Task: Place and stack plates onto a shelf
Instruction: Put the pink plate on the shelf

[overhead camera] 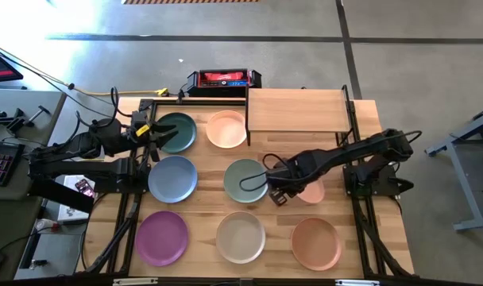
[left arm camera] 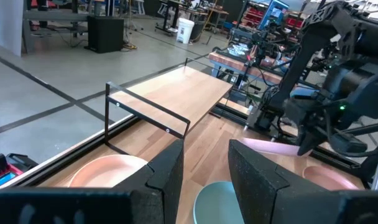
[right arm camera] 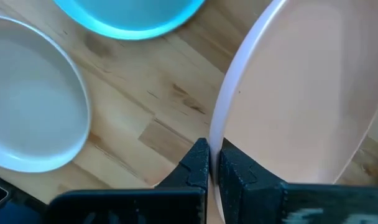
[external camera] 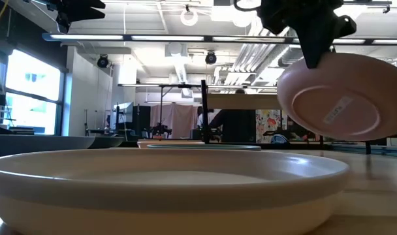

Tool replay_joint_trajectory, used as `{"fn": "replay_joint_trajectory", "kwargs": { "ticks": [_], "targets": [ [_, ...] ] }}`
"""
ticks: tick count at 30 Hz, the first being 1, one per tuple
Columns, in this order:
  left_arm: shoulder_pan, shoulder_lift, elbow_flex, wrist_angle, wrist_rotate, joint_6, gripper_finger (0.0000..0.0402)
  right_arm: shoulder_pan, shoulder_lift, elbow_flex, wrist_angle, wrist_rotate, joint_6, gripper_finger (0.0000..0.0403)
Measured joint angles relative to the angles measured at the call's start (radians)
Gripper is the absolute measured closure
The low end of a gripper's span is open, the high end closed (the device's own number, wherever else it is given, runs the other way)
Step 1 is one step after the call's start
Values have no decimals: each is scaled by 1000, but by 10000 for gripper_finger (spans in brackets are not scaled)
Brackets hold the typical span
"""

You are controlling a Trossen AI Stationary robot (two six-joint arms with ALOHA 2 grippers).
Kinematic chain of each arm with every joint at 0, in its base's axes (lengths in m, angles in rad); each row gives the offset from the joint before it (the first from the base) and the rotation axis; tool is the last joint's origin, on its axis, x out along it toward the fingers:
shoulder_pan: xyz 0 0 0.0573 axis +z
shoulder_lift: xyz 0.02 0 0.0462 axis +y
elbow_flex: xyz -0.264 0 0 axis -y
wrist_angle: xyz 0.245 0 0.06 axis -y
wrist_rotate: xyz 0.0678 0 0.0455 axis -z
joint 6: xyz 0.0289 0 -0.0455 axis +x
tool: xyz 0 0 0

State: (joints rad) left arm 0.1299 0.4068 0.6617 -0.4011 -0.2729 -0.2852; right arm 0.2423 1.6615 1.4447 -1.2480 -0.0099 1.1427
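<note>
My right gripper [overhead camera: 277, 191] is shut on a pink plate [overhead camera: 311, 191], which hangs in the air over the table's right middle; the low view shows the plate's underside [external camera: 342, 98]. On the table lie a dark green plate [overhead camera: 176, 132], a peach one [overhead camera: 226, 129], blue-grey [overhead camera: 171, 178], pale teal [overhead camera: 243, 179], purple [overhead camera: 162, 237], off-white [overhead camera: 240, 237] and orange [overhead camera: 315, 242]. The light-wood shelf [overhead camera: 297, 110] stands at the far edge. My left gripper [overhead camera: 152, 132] is open, raised at the dark green plate's left rim. My right gripper pinches the pink plate's rim [right arm camera: 217, 127] between its two fingers [right arm camera: 198, 163], one on the inner face and one on the underside. The fingers come from above, at the plate's left edge. The plate is lifted clear and steeply tilted, hanging below the gripper [external camera: 313, 46].
A red and black box [overhead camera: 223, 79] sits beyond the table's far edge, next to the shelf. The shelf's black metal legs [left arm camera: 148, 109] stand between the peach plate [left arm camera: 108, 171] and the board. Bare wood shows between the plates and under the held plate.
</note>
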Motion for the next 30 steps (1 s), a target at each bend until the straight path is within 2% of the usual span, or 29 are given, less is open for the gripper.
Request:
{"fn": "replay_joint_trajectory", "kwargs": {
  "ticks": [14,25,30],
  "targets": [
    [0,0,0,0,-3,0,284,21,1,117,-105,8,-50,403],
    [0,0,0,0,-19,0,284,15,1,288,-329,147,-98,403],
    [0,0,0,0,-63,0,284,-11,-2,341,-322,224,-224,403]
  ]
}}
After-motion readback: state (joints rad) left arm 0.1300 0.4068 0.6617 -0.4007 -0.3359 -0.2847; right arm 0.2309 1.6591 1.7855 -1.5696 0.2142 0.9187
